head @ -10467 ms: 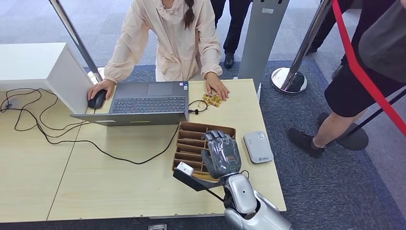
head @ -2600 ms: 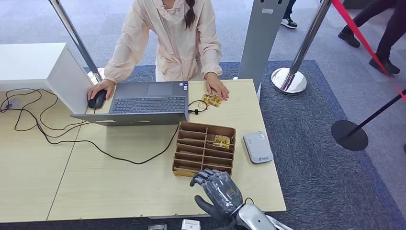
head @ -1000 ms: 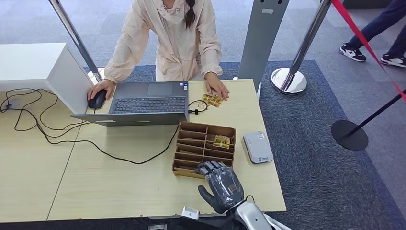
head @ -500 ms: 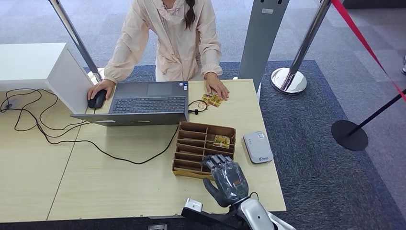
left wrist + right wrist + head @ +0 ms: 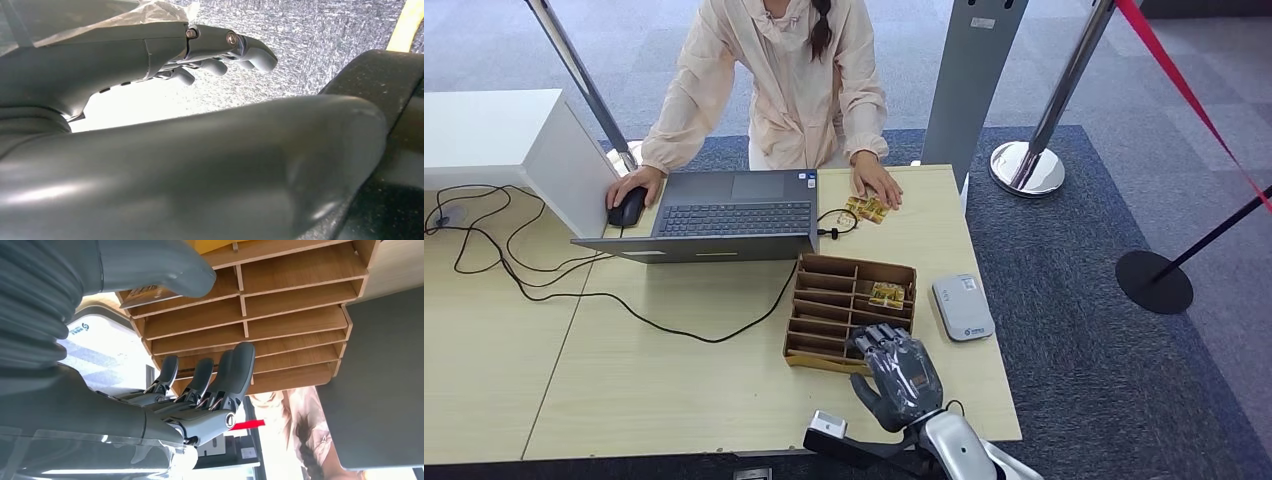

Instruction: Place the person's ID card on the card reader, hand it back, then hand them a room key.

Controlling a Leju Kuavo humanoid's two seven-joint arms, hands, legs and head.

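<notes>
My right hand (image 5: 894, 375) hovers over the near right corner of the wooden card tray (image 5: 824, 290), fingers apart and holding nothing. In the right wrist view its fingers (image 5: 210, 382) reach toward the tray's slots (image 5: 290, 305). A gold-patterned card (image 5: 887, 294) lies in a right-hand slot of the tray, just beyond my fingertips. The grey card reader (image 5: 962, 307) sits right of the tray, also visible beside the hand as card reader (image 5: 95, 340). More gold cards (image 5: 867, 208) lie by the person's hand (image 5: 876, 183). My left hand (image 5: 150, 60) hangs over carpet with straight, bare fingers.
An open laptop (image 5: 724, 215) stands behind the tray, its cable (image 5: 654, 325) running across the table to the left. The person leans on the far edge, one hand on a mouse (image 5: 628, 207). A white box (image 5: 504, 150) stands far left. Stanchions and a red belt (image 5: 1184, 80) stand to the right.
My right hand drew back from over the tray to the table's near edge, then came forward again to the tray's near corner. The passers-by have left. Hardly any movement in the last half second.
</notes>
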